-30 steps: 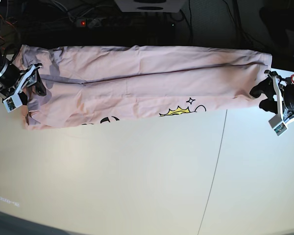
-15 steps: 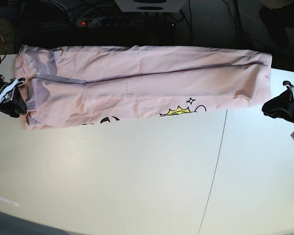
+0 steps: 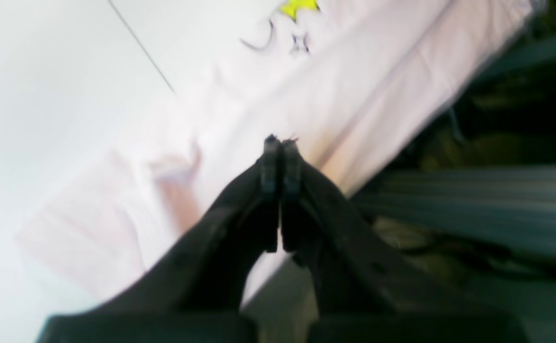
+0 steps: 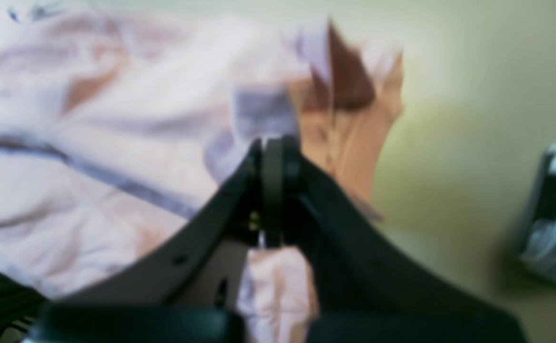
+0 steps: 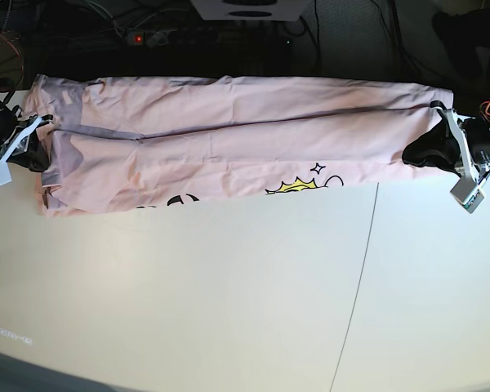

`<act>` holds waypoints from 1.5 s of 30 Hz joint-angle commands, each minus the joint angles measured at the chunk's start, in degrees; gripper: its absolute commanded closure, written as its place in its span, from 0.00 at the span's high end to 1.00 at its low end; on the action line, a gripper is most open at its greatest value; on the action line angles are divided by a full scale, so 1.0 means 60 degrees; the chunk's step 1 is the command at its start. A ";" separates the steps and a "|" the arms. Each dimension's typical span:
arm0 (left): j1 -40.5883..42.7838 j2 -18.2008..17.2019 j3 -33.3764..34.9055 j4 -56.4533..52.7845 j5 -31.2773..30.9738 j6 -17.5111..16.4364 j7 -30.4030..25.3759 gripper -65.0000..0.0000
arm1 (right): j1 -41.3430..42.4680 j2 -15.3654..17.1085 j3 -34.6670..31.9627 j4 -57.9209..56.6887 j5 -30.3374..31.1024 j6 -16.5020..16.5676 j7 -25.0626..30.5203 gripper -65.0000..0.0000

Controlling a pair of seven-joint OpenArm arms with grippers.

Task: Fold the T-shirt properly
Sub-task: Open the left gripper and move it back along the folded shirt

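White and broad, the surface (image 5: pixel 229 302) fills the near part of the room, with a thin dark line running across it on the right and a dark tangle of cables along the far edge. Stretched along that far edge lies the T-shirt (image 5: pixel 237 139), pale pink, folded into a long band running left to right, with a bit of yellow and black print showing at its near edge right of centre.

At the band's right end the left hand (image 5: pixel 415 153) reaches in from the right, raised well above the surface, its black fingers (image 3: pixel 280 190) pressed together; its tips are over the cloth's end, but whether fabric is caught between them I cannot tell. At the left end the right hand (image 5: pixel 39 155) comes in from the left, likewise raised. Its wrist view is blurred, yet the fingers (image 4: pixel 273 190) are pressed together over the rumpled cloth, with pink fabric showing below them.
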 commanded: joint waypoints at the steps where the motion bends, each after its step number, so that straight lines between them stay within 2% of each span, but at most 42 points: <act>1: -0.0087 -0.0040 -0.0109 0.0106 0.0055 -0.0188 -0.0288 0.00 | 0.0076 0.0229 0.0058 -0.0011 0.0025 0.0401 0.0324 0.00; 7: -0.0113 0.0506 -0.0095 -0.0874 0.1111 -0.0188 -0.1064 0.00 | 0.0098 -0.0015 0.0025 -0.0929 0.0000 0.0401 0.0350 0.00; 11: -0.0138 0.0576 -0.0076 -0.1581 0.1825 -0.0188 -0.1723 0.00 | 0.0106 -0.0051 -0.0102 -0.1242 0.0004 0.0401 0.0393 0.00; 16: -0.0138 0.0576 0.0229 -0.2361 0.2535 -0.0188 -0.2259 0.00 | 0.0204 -0.0058 -0.0900 -0.1712 -0.0718 0.0397 0.0991 0.00; 23: -0.0346 0.0579 0.1253 -0.3592 0.4222 -0.0188 -0.3650 0.00 | 0.1282 -0.0058 -0.2084 -0.2973 -0.1439 0.0393 0.0991 0.00; 31: -0.2189 0.0623 0.1953 -0.5446 0.4583 -0.0188 -0.3770 0.00 | 0.2033 -0.0047 -0.2102 -0.4484 -0.1337 0.0390 0.0998 0.00; 40: -0.4484 0.1005 0.3785 -0.6765 0.5235 -0.0188 -0.4127 0.00 | 0.2193 -0.0051 -0.2098 -0.4597 -0.1370 0.0386 0.1133 0.00; 45: -0.5431 0.1286 0.4113 -0.7610 0.5297 -0.0188 -0.4131 0.00 | 0.2193 -0.0051 -0.2095 -0.4717 -0.1373 0.0386 0.1137 0.00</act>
